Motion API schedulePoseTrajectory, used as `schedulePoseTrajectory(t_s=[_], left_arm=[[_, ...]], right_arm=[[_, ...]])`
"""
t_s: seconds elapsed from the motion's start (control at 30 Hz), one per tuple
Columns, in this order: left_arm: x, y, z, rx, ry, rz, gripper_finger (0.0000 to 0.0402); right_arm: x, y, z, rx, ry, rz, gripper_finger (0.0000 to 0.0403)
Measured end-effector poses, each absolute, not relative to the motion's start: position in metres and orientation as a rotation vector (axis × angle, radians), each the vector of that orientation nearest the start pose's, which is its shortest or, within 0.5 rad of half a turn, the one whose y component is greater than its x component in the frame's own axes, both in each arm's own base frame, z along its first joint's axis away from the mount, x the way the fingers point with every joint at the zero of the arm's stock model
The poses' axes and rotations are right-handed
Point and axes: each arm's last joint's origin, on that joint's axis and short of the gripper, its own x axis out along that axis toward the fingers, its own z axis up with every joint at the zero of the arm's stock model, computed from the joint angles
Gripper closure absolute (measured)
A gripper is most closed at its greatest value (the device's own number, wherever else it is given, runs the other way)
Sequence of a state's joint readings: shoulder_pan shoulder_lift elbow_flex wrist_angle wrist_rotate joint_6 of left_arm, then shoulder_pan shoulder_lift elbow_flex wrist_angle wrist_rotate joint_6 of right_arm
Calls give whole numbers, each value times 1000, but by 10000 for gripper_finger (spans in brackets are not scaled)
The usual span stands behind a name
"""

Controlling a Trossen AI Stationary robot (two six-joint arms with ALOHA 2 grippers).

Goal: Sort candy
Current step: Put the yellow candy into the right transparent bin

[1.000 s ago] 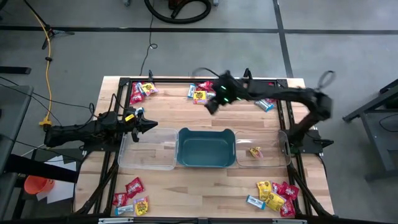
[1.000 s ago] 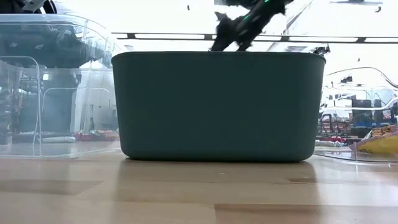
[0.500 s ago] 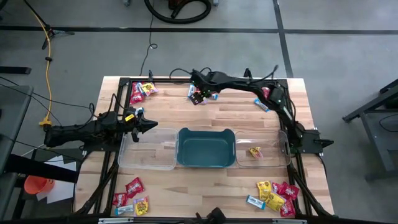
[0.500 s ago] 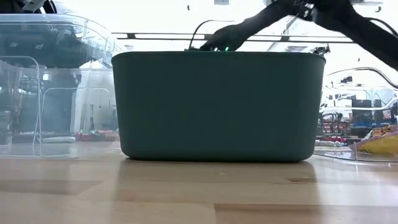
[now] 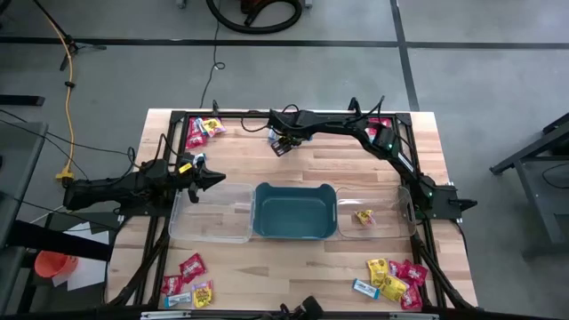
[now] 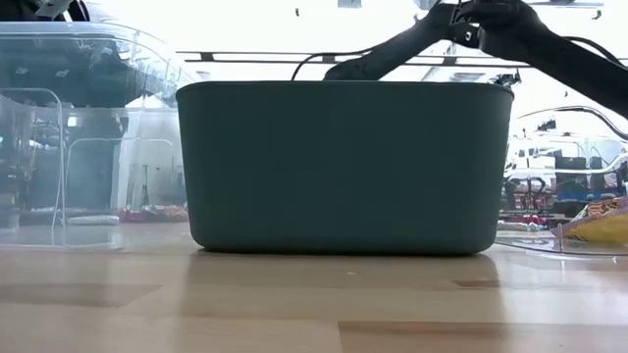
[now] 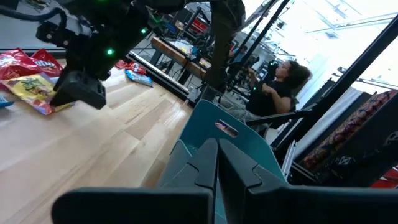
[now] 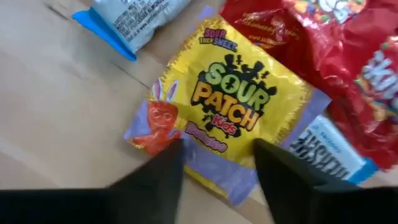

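Candy packets lie in piles on the table. The far-middle pile (image 5: 286,133) holds a yellow packet (image 8: 230,106), red ones (image 8: 336,50) and blue-and-white ones (image 8: 134,18), all flat on the wood. My right gripper (image 5: 281,145) is low over this pile, open, its fingers (image 8: 155,180) standing on either side of the yellow packet's edge. My left gripper (image 5: 213,178) is shut and hovers by the left clear bin's (image 5: 212,213) far left corner. One yellow packet (image 5: 364,216) lies in the right clear bin. My right gripper comes down on the yellow packet's edge (image 8: 211,152) from above with open fingers on either side of it. Whether the fingers touch the packet I cannot tell. The packet lies flat on the table.
The teal tub (image 5: 295,212) stands between the two clear bins at the table's middle. More candy piles lie at far left (image 5: 200,131), far right (image 5: 380,142), near left (image 5: 188,280) and near right (image 5: 391,277). A person sits in the room beyond the table (image 7: 283,84).
My right gripper has moved toward the table's left and far edge and come down onto the far-middle candy pile; in the low view it has sunk behind the tub's rim. The arm has stretched out along the far edge.
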State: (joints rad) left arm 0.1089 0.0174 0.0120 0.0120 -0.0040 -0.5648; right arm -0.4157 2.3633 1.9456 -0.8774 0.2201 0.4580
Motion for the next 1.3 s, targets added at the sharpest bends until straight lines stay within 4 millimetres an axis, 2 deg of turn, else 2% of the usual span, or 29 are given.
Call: schedulePoseTrajectory(t_s=[0.1,0.13,0.4,0.5,0.6,0.83,1.0,1.13,1.3], left_arm=[[97,11,167,-564,-38,108,401],[97,11,167,-564,-38,108,401],[97,11,167,-564,-38,108,401],[97,11,167,-564,-38,108,401],[97,11,167,-564,-38,108,401],[97,11,167,-564,-38,108,401],[97,11,167,-564,-38,108,401],[97,11,168,-564,-38,108,401],[97,11,168,-564,-38,108,401]], right_arm=[[435,-199,173,440,1160,-793,354],[432,-199,184,415,1154,-772,378],[408,-192,279,357,940,-705,397],[403,-192,290,387,906,-701,373],[402,-192,281,465,919,-734,342],[400,-185,217,637,998,-731,231],[397,-185,191,750,951,-776,159],[394,-187,182,756,916,-840,145],[402,-192,186,776,857,-846,144]])
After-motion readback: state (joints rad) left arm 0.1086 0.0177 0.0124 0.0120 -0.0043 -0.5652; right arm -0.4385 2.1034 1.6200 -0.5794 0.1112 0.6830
